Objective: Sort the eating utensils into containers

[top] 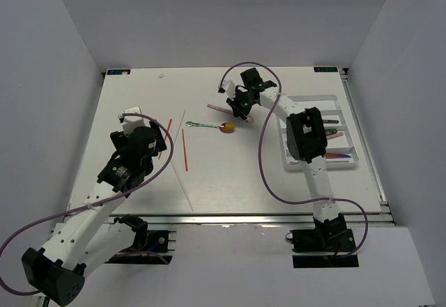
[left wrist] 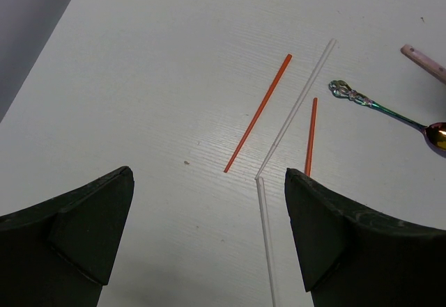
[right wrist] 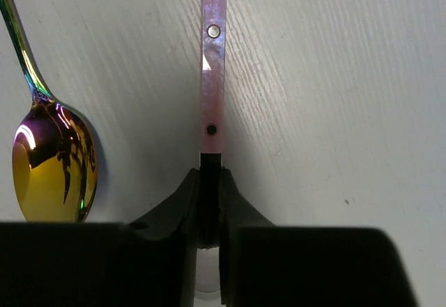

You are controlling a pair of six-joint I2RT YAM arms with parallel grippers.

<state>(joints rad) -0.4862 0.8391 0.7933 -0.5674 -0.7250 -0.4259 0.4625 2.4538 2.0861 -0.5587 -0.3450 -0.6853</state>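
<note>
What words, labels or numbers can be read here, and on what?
None can be read.
The pink-handled utensil in the right gripper shows only two rivets, no writing.
The iridescent spoon bears no lettering.
Two small corner marks far back are too small to read.

No readable text, brand, number or sign showing in any view. Small tags (top: 119,72) sitting at far corners of bench (top: 230,182), markings too small for reading.
</note>
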